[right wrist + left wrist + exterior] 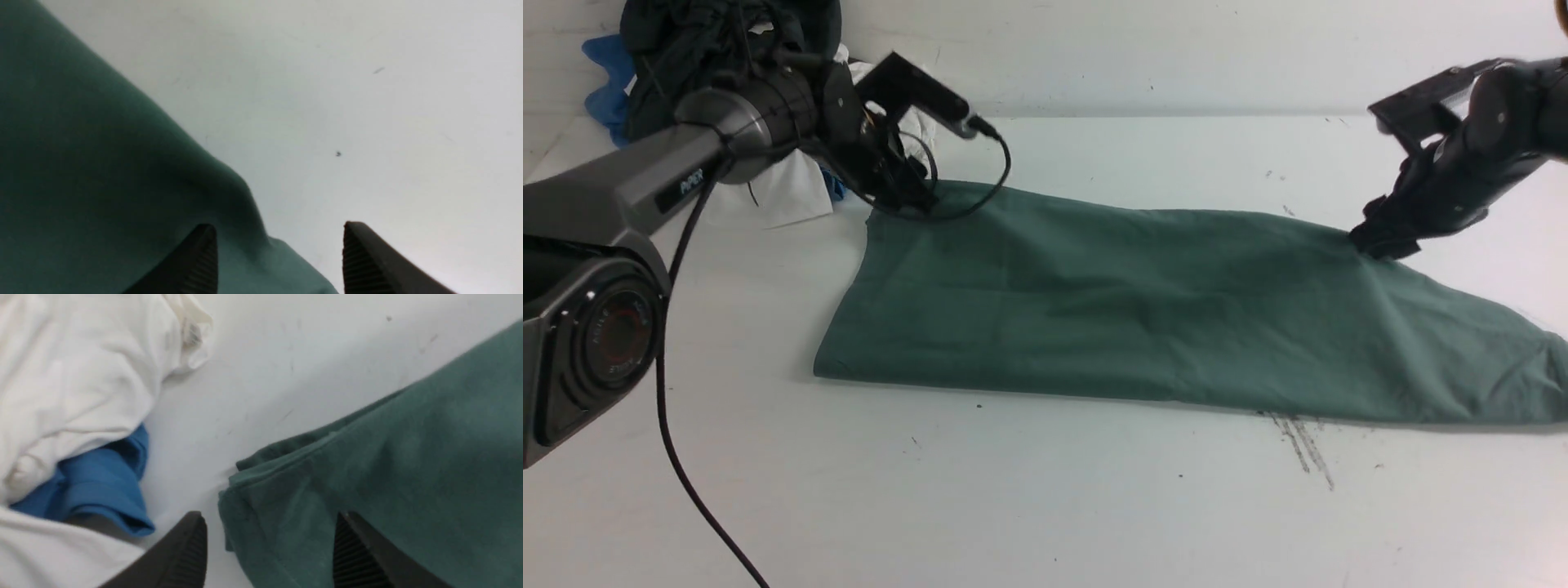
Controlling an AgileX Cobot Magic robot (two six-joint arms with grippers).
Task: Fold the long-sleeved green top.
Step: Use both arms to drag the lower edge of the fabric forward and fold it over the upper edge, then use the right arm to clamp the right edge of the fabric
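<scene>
Lying across the worktop [1045,506] from left to right, the green long-sleeved top [1143,310] is seen as one long, flat strip. Its left end is nearer the back, and its right end runs out at the right side of the front view. A heap of other clothes, black [727,33], white [784,188] and blue [605,90], is piled at the back left corner, just beside the strip's left end.

The left claw [907,198] is held low over the strip's back left corner. Its two fingers are spread apart and nothing is gripped; the cloth's corner lies between them. The right claw [1376,241] is set at the strip's back edge, some way in from the right end. It too is spread open with nothing gripped, and the cloth's edge lies by one finger.

The next fold is judged to be end over end, so the strip's length matters most. Each end is best reached by the arm on its own side. The right end lies farther right and nearer the front than the right claw, so that claw would need moving there first.
</scene>
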